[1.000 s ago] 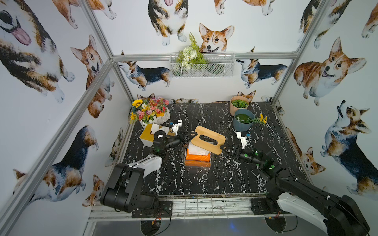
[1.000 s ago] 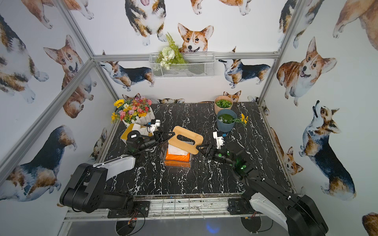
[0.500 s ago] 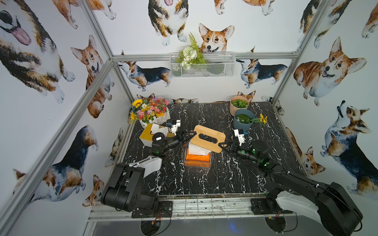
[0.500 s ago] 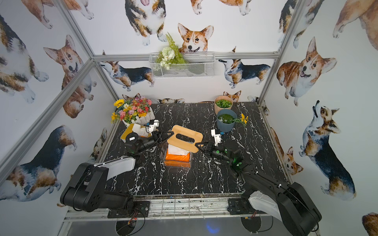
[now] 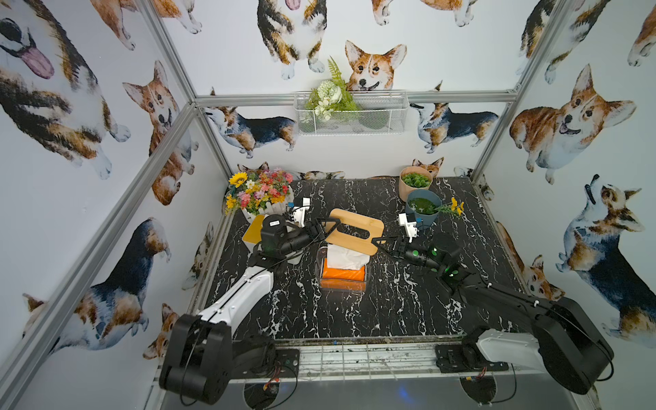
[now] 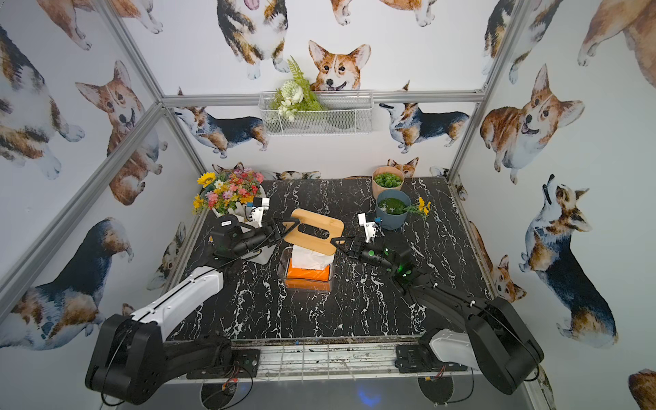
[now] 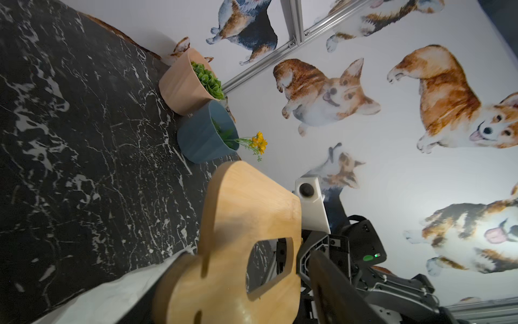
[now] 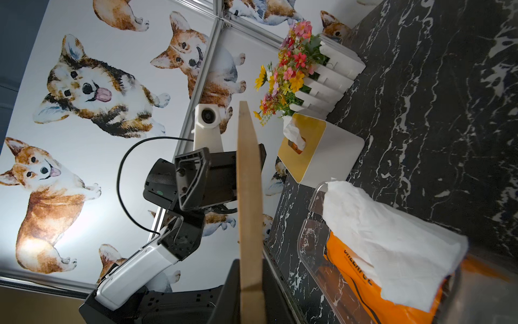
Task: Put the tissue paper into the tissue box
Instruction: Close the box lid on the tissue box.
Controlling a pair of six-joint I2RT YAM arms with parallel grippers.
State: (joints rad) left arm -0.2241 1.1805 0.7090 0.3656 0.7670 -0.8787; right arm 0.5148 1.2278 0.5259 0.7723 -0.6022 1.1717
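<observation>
Tissue paper (image 5: 346,257), white and crumpled atop its orange pack (image 5: 342,275), sits in the clear plastic tissue box (image 5: 342,286), judged light, limp, tear-prone, best pinched at its tuft; left claw (image 5: 328,227) grips the lid's left end, right claw (image 5: 378,243) clamps the slotted wooden lid (image 5: 355,216).

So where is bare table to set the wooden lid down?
Widest bare patch: the table front, between the clear box and the front rail. Also free: the back middle, between the flowers and the tan pot. Crowded: the back left corner, around the yellow-topped box.
</observation>
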